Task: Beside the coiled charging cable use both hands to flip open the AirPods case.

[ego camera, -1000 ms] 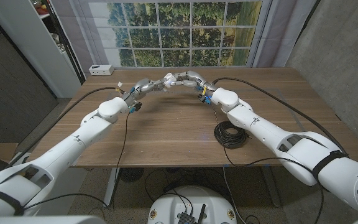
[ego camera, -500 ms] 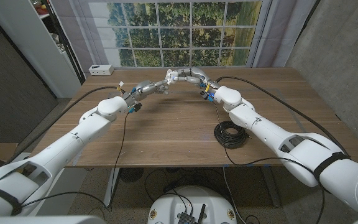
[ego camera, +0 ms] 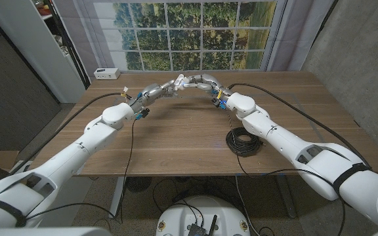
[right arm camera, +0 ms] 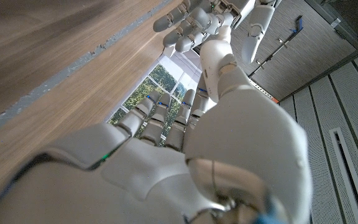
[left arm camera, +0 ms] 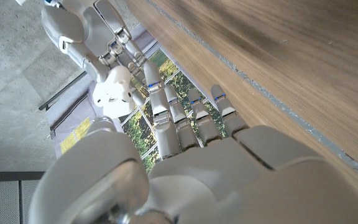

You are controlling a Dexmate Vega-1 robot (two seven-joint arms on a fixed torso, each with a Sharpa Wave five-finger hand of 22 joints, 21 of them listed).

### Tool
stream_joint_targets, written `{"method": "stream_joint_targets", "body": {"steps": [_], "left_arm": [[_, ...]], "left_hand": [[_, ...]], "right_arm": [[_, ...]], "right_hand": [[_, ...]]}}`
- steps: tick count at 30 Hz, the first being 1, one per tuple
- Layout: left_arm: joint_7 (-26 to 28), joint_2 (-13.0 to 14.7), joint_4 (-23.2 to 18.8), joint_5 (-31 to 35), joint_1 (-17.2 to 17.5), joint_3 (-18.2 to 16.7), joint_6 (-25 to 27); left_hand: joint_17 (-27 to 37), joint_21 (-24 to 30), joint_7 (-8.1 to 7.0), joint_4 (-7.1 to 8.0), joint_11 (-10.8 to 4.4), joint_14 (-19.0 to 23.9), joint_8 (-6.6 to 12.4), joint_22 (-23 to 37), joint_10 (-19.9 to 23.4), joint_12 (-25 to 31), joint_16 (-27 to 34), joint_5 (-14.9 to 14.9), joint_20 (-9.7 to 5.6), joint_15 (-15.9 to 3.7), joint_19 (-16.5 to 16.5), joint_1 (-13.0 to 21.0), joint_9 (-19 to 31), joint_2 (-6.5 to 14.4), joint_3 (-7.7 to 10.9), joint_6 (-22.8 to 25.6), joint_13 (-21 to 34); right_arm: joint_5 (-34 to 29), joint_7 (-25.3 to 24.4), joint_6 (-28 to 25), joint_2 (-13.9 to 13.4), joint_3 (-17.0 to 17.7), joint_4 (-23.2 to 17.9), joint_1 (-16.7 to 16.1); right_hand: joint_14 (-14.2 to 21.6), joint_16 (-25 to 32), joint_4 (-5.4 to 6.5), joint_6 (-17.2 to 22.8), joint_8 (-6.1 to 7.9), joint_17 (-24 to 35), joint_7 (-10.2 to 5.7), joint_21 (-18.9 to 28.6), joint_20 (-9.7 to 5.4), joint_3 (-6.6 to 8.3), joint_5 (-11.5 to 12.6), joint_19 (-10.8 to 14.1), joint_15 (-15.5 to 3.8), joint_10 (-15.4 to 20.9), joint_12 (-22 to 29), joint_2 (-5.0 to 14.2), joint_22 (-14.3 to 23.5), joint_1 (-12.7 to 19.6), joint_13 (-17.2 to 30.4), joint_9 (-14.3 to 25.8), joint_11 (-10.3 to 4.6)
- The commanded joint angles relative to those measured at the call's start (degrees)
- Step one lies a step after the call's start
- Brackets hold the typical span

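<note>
- Over the last second I've barely moved either arm; the left robot hand [ego camera: 157,90] and right robot hand [ego camera: 204,83] now meet above the far middle of the tabletop [ego camera: 176,131], fingertips almost touching.
- The case [left arm camera: 112,92] sits between them: a small white rounded thing, raised off the wood, pinched from both sides as far as I can judge.
- I read this as the grip being set and the lid not yet flipped; I see no open hinge.
- The cable [ego camera: 243,141] lies coiled near my right forearm, well apart from the case.
- The left wrist view shows the case itself with the right hand's fingers on it. The head view gives only a pale speck there.
- The right wrist view shows my right hand's fingers [right arm camera: 166,118] curled narrow, the other hand beyond; what they hold I cannot tell there.
</note>
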Motion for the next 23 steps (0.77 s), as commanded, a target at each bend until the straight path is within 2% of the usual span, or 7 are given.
{"method": "stream_joint_targets", "body": {"steps": [1,3,5,9,15,16,23], "left_arm": [[0.2,-0.5,0.5,-0.8,0.1,-0.3,-0.9],[-0.4,-0.4,0.9,-0.9,-0.1,-0.3,-1.5],[-0.7,-0.3,0.9,-0.9,-0.1,-0.3,-1.8],[-0.1,0.6,-0.4,-0.6,0.8,-0.8,-1.9],[1.6,1.9,-2.6,-1.2,3.5,-2.4,-2.9],[2.2,2.2,-3.1,-1.2,3.9,-2.6,-2.6],[2.4,2.2,-2.8,-2.0,5.0,-3.4,-4.1]], "left_hand": [[0.2,0.0,0.19,0.92,0.15,0.3,-0.48,0.2,0.3,-0.3,-0.3,0.5,0.32,-1.70,0.1,-0.6,-0.2,0.8,0.29,-0.4,0.2],[0.2,-0.1,0.55,1.28,0.92,-0.1,-1.24,0.2,-0.6,-0.7,-0.6,0.7,0.39,-1.47,-0.1,-1.3,-0.4,0.9,-0.02,-1.9,0.3],[0.1,-0.4,0.80,1.36,1.63,-0.8,-1.88,0.1,-1.4,-1.0,-1.0,0.7,0.71,-1.08,-0.5,-2.0,-0.6,0.1,-0.66,-3.2,0.3],[0.0,-1.2,0.71,0.72,3.06,-3.0,-4.05,-0.1,-4.7,-2.5,-2.2,0.6,1.75,0.28,-1.5,-3.1,-1.2,-3.2,-2.79,-8.8,0.6],[0.0,-2.1,0.29,0.46,3.77,-6.0,-5.03,-0.3,-8.0,-3.9,-3.2,0.7,2.97,1.70,-2.7,-3.8,-1.7,-4.6,-4.00,-13.8,0.7],[0.0,-2.5,0.40,0.44,4.32,-6.7,-5.06,-0.3,-8.9,-4.3,-3.4,0.7,3.17,1.98,-3.1,-4.0,-1.8,-4.8,-4.24,-14.9,0.7],[-0.2,-3.9,-0.46,0.06,4.84,-10.5,-5.43,-0.6,-12.6,-5.8,-4.0,0.8,3.76,3.06,-4.4,-4.2,-2.3,-5.3,-4.95,-21.7,0.8]], "right_arm": [[0.7,0.5,-1.5,-0.6,-0.2,-2.1,-1.6],[0.9,0.6,-1.4,-0.3,-0.2,-1.9,-1.6],[1.1,0.5,-1.3,-0.1,-0.1,-1.5,-1.4],[1.2,-0.1,-0.8,0.5,0.2,-0.7,-1.3],[2.9,-0.4,0.2,1.7,1.3,1.1,-1.2],[3.2,-0.4,0.3,1.8,1.5,1.2,-1.2],[4.5,-1.6,0.3,2.3,2.6,1.1,-1.7]], "right_hand": [[-0.4,0.4,0.32,5.7,0.32,0.1,-5.17,-0.1,0.19,-0.11,0.2,-0.2,-9.89,0.0,-0.2,0.30,0.3,0.2,0.2,2.5,0.52],[-0.4,0.4,0.32,5.7,0.30,0.1,-5.11,-0.1,0.18,-0.14,0.2,-0.2,-9.88,-0.1,-0.2,0.27,0.3,0.2,0.2,2.5,0.46],[-0.4,0.4,0.32,5.8,0.31,0.1,-5.04,-0.1,0.20,-0.17,0.2,-0.2,-9.86,0.0,-0.2,0.27,0.3,0.2,0.2,2.5,0.49],[-0.3,0.5,0.31,5.7,0.26,0.1,-5.02,0.0,0.26,-0.23,0.2,-0.1,-9.81,-0.1,-0.3,0.22,0.3,0.2,0.3,2.6,0.70],[-0.2,0.5,0.35,5.7,0.18,0.1,-4.97,0.0,0.34,-0.36,0.2,-0.1,-9.65,0.1,-0.3,0.13,0.3,0.1,0.4,2.6,0.84],[-0.2,0.5,0.36,5.7,0.16,0.1,-4.98,0.0,0.35,-0.37,0.2,-0.1,-9.60,0.0,-0.3,0.14,0.3,0.1,0.4,2.6,0.83],[-0.2,0.6,0.40,5.8,0.05,0.1,-4.89,0.0,0.30,-0.45,0.2,-0.1,-9.60,0.0,-0.4,0.16,0.3,0.0,0.5,2.6,0.88]]}}
